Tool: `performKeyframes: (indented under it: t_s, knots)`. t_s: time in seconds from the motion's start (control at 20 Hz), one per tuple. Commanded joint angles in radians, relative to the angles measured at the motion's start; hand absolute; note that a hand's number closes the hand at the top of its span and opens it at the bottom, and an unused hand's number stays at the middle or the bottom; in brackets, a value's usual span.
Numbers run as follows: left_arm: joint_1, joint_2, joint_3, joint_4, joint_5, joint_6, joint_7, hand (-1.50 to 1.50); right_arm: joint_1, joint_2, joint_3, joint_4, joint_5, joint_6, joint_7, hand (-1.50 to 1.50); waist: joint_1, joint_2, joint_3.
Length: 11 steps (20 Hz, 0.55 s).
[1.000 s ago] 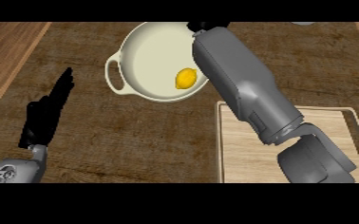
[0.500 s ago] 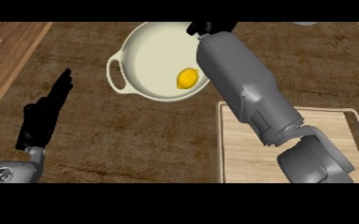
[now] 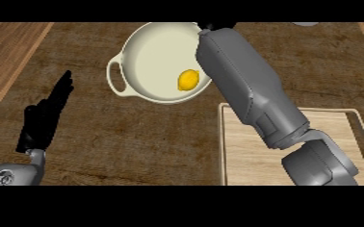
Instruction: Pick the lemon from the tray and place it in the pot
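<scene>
A yellow lemon (image 3: pixel 188 80) lies inside the cream pot (image 3: pixel 146 53), toward its right side. My right forearm reaches over the pot's right rim, and only a small black part of the right hand (image 3: pixel 212 25) shows at the pot's far edge, apart from the lemon. I cannot see how its fingers stand. The wooden tray (image 3: pixel 245 158) sits at the lower right, partly under my right arm. My left hand (image 3: pixel 44 115) rests open at the lower left, fingers straight and pointing up, holding nothing.
The pot has a loop handle (image 3: pixel 113 77) on its left side. A lighter wooden strip (image 3: pixel 18 48) runs along the counter's far left. A pale object (image 3: pixel 305 24) peeks in at the top right edge.
The right arm has shifted slightly; the lemon stays in the pot and the left hand has not moved.
</scene>
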Motion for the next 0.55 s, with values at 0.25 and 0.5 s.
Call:
performKeyframes:
  t_s: [0.25, 0.5]
  knots:
    - [0.023, -0.019, 0.000, 0.045, -0.015, -0.006, -0.036, 0.00, 0.109, 0.006, 0.171, -0.173, -0.219, -0.182, 0.012, -1.50, -0.007, -0.022, -0.001]
    - [0.111, -0.018, 0.034, 0.028, -0.007, 0.007, -0.061, 0.00, 0.205, 0.006, 0.275, -0.306, -0.254, -0.224, 0.040, -1.50, -0.078, -0.040, -0.001]
